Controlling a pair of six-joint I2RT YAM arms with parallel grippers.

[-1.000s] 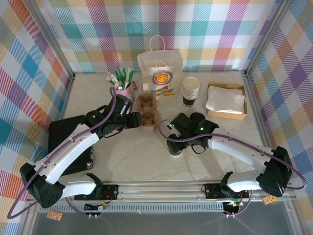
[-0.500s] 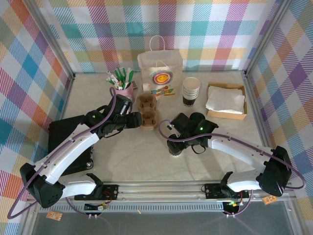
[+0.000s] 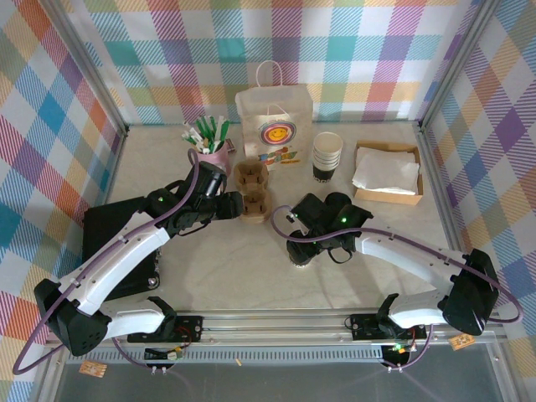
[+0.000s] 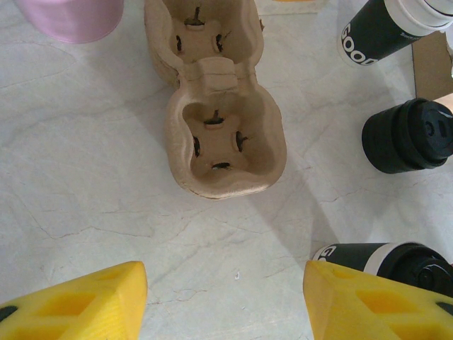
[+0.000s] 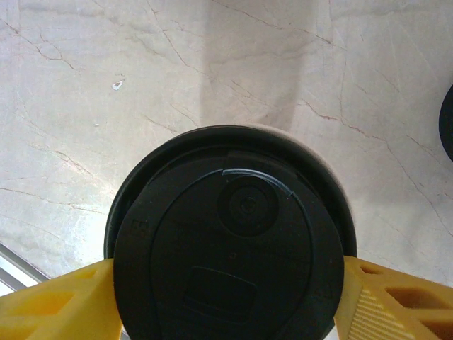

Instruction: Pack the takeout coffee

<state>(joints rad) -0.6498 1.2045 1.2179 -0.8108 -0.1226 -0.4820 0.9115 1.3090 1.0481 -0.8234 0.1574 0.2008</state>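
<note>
Barely shifted, right tool (image 5: 230,287) flanking takeout coffee (image 5: 233,212)

Your marbled table (image 3: 234,268) carries:
- one white paper bag (image 3: 275,126), smiley print, upright at the back
- one pink cup of green and white sticks, left of the bag
- one stack of lidless cups (image 3: 327,157), right of the bag
- one cardboard box (image 3: 384,146) of white napkins (image 3: 385,172), farther right
- one two-well pulp carrier (image 3: 251,191), just in front of the bag
- one black mat (image 3: 109,243), at your left

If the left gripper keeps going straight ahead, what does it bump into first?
Probably the brown cardboard cup carrier. It sits straight ahead, in line with the gap between the open fingers of the left gripper. Height is hard to judge, so the gripper might pass over it.
</note>
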